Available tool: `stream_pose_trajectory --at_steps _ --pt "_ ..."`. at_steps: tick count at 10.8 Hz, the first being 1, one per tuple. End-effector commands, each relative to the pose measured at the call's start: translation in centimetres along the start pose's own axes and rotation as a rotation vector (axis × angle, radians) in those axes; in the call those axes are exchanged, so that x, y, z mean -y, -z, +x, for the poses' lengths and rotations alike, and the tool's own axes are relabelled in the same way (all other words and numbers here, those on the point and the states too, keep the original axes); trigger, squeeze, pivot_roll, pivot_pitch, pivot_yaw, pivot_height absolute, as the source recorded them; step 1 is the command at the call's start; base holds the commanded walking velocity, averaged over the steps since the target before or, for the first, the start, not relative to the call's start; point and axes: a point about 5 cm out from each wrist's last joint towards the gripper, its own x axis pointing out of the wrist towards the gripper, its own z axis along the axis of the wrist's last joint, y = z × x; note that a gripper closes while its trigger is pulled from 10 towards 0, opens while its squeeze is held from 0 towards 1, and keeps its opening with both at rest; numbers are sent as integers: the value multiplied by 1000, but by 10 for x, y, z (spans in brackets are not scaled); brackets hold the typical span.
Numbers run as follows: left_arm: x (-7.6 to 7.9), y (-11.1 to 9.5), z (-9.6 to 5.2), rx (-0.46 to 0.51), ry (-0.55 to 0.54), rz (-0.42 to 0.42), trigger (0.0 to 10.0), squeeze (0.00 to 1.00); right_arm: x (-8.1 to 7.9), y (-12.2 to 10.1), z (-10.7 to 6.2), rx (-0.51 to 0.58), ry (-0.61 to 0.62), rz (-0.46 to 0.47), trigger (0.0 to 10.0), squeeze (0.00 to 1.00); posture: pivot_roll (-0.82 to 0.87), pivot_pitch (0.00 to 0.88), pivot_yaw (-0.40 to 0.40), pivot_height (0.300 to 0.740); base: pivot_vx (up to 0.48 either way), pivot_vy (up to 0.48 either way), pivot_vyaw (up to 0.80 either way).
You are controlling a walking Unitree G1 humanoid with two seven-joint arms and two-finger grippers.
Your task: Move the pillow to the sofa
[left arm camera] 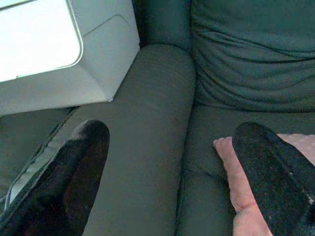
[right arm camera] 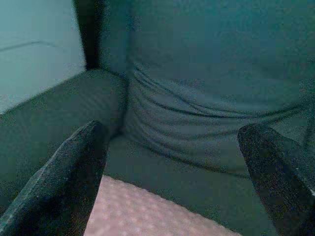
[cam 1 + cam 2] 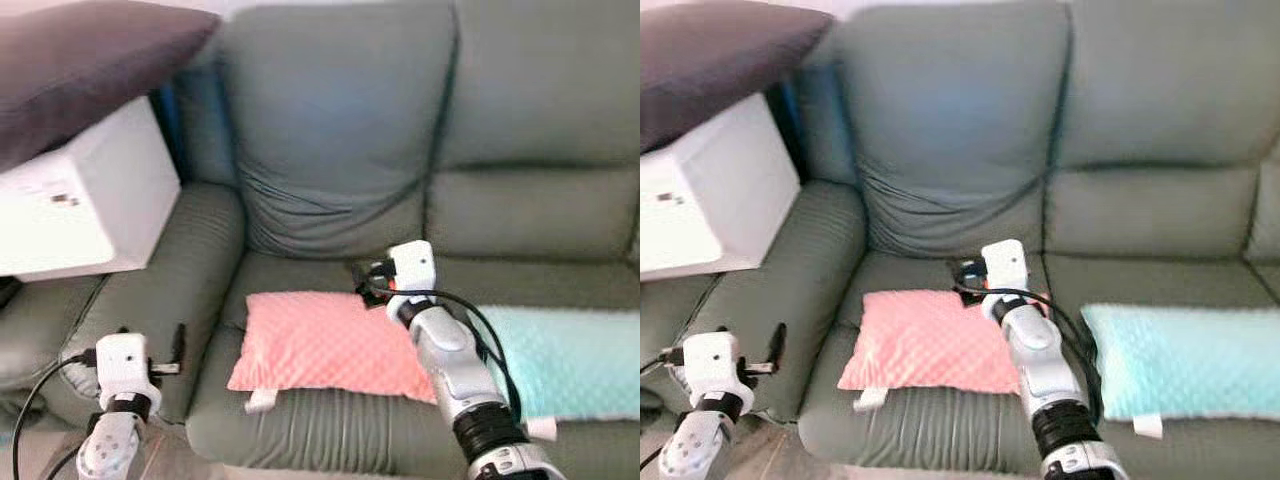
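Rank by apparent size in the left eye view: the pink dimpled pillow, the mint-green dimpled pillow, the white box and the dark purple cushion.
1. White box and dark purple cushion: alike, both cropped and nearer.
2. Pink dimpled pillow.
3. Mint-green dimpled pillow, partly cut off.

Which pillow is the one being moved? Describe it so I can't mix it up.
Start from the grey sofa. On its seat nearest the left armrest lies the pink pillow, dimpled, with the open right gripper above its back corner. The other pillow, farther right, is light blue.
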Motion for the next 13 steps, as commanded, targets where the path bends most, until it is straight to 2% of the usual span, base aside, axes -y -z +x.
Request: stream_pose_trajectory --at_steps 1,2,3,4,5,6,7,13 --pt "-6 -8 -2 27 -53 50 10000 1000 2 0 -3 13 -8 -7 10000 1000 -177 0 60 740 0 0 0" --pt "-11 -11 -3 29 -129 93 10000 1000 5 2 -9 18 -1 -10 10000 1000 -187 0 65 740 0 0 0" --pt "-14 -14 -8 23 -187 96 10000 1000 10 7 -18 11 19 -12 10000 1000 -189 0 69 740 0 0 0" --pt "-14 -14 -15 12 -214 147 10000 1000 14 12 -24 0 40 -8 10000 1000 -186 0 66 740 0 0 0" --pt "-22 -15 -22 16 -326 137 10000 1000 13 11 -25 8 28 -16 10000 1000 -173 0 61 740 0 0 0" --pt "-26 -16 -24 9 -385 133 10000 1000 12 10 -25 11 20 -19 10000 1000 -161 0 58 740 0 0 0" --pt "-28 -17 -25 8 -411 157 10000 1000 11 9 -25 12 15 -20 10000 1000 -158 0 58 740 0 0 0" --pt "-28 -17 -25 8 -411 157 10000 1000 11 9 -25 12 15 -20 10000 1000 -158 0 58 740 0 0 0"
